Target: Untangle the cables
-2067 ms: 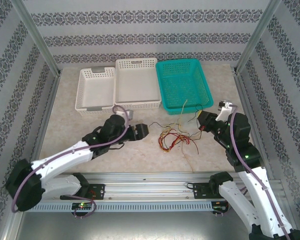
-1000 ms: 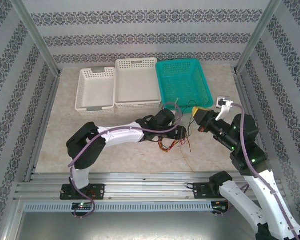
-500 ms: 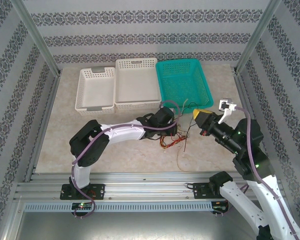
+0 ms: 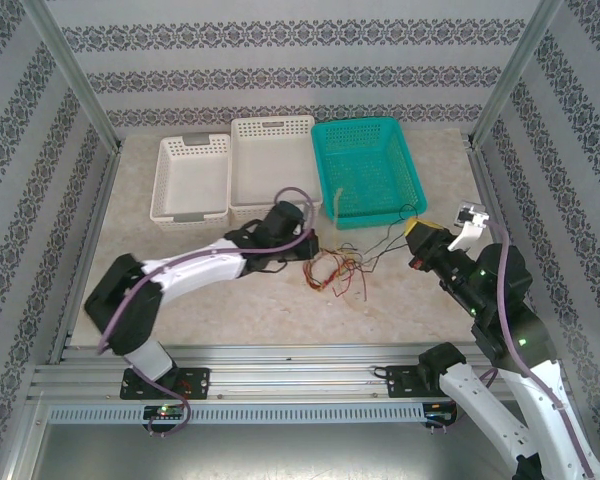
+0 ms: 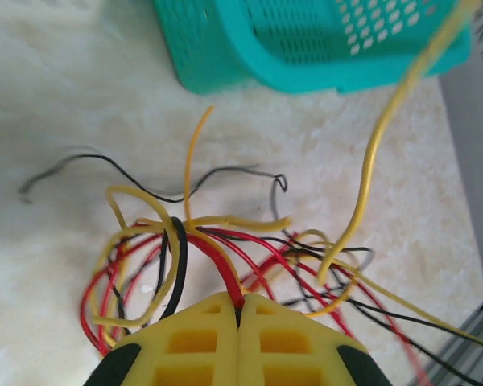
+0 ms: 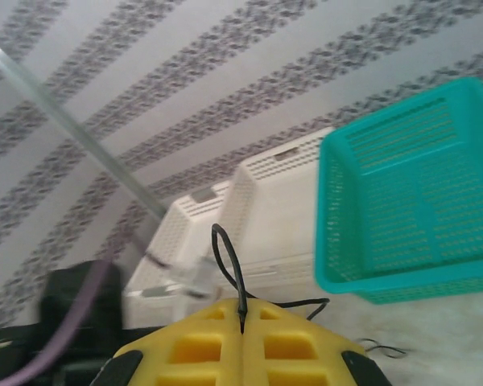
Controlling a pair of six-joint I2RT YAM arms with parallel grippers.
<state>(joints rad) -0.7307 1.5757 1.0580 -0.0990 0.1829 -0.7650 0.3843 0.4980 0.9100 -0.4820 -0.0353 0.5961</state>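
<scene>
Beige marbled table is carrying everything. At its far edge three baskets are standing in a row, touching one another: a teal basket on the right, a wide white basket in the middle and a smaller white basket on the left. The left arm is reaching across the table toward the middle. The left gripper is pointing at the cables, which are lying as a loose tangle on the bare table, just in front of the teal basket and between the two grippers. The right gripper is hanging near the front right corner of the teal basket, apart from the tangle.

In the left wrist view the left gripper is pressing its yellow fingers together on a red cable, and the tangle is spreading right at the fingertips. A yellow cable is rising up past the teal basket. In the right wrist view the right gripper is pinching a black cable between closed fingers, and this cable is looping up above the tips.
</scene>
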